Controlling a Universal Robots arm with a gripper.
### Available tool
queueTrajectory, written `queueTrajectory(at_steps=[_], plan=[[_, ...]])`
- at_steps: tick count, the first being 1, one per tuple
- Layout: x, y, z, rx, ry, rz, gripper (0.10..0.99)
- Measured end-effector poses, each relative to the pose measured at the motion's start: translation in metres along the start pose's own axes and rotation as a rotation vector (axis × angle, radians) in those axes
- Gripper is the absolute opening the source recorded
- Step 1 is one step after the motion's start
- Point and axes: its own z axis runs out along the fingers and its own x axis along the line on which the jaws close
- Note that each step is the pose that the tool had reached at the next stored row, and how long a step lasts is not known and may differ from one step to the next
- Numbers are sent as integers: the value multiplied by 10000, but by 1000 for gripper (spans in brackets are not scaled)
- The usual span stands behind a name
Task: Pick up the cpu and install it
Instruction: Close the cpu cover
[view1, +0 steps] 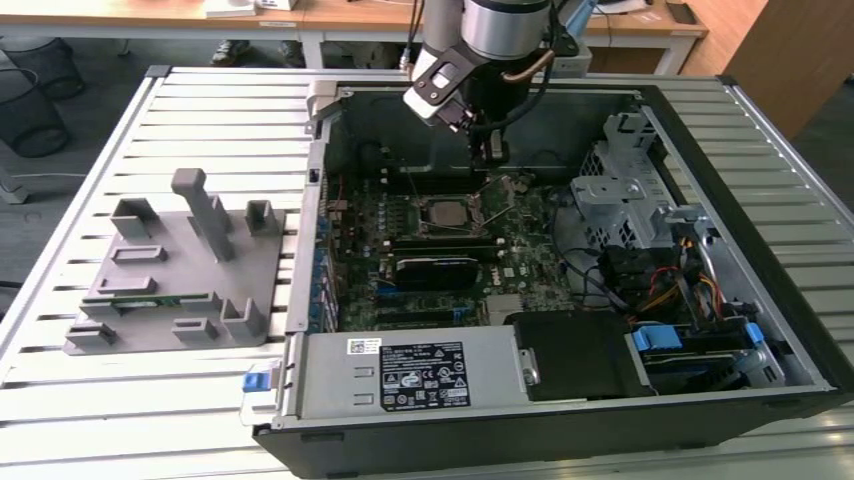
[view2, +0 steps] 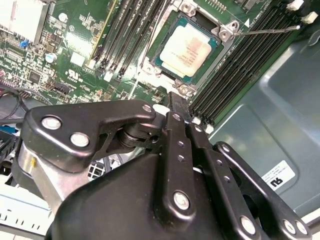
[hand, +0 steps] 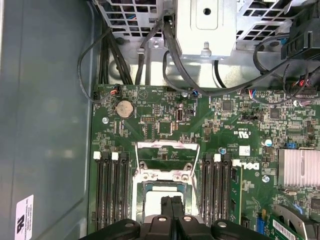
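Gripper (view1: 490, 155) is hovering inside the open computer case (view1: 561, 435), fingers (view2: 175, 112) pressed together into one narrow blade and carrying nothing. Right beneath the tips, the cpu (view2: 188, 50) is sitting square in its socket (view2: 223, 33), silvery top facing up. It's looking clear of the fingers as far as the second wrist view is showing. So the pick and the placing are looking done, I'd say. What's looking unfinished is the clamping. The load plate (hand: 167, 146) is standing flipped open just beyond the chip in the first wrist view. And the thin retention lever (view2: 270, 31) is sticking out free to one side of the socket, not latched down. As for the pose, the arm is reaching in from above, wrist pointing close to straight down at the motherboard (hand: 165, 115). The tips are hanging a little above the socket's edge, with memory slots (view2: 240, 70) flanking them on either side.
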Motion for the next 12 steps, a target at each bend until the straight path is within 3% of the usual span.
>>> queueTrajectory(at_steps=[12], plan=[[-2,119,3,1,0,0,106]])
